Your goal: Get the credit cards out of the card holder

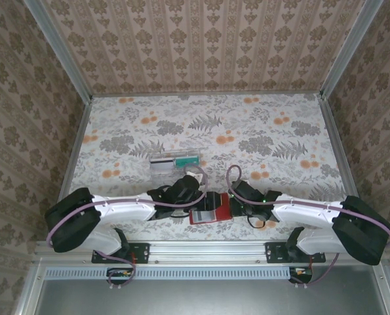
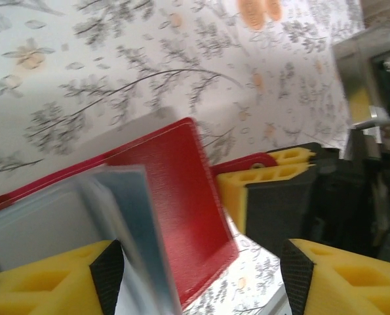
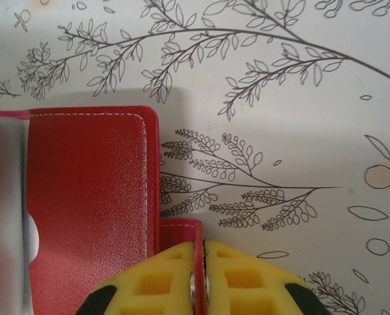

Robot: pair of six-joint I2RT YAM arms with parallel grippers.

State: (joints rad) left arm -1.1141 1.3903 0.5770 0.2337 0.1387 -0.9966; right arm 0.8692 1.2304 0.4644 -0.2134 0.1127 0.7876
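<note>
The red card holder (image 1: 211,211) lies open on the flowered table between my two grippers. My right gripper (image 3: 200,262) is shut on its small red clasp tab (image 3: 179,231), beside the red cover (image 3: 90,197). In the left wrist view the holder's red flap (image 2: 181,197) stands tilted up. A blurred grey-blue leaf (image 2: 126,223) rises beside the left pad; I cannot tell whether it is a credit card or a pocket. My left gripper (image 2: 201,275) is open, its fingers wide apart around that leaf and the flap's edge. The right gripper (image 2: 273,190) shows just beyond the flap.
A clear plastic tray (image 1: 174,172) sits just behind the left gripper (image 1: 189,189), with flat card-like pieces in it, one of them green (image 1: 185,159). Patterned walls enclose the table on three sides. The metal rail (image 1: 208,251) with both arm bases runs along the near edge.
</note>
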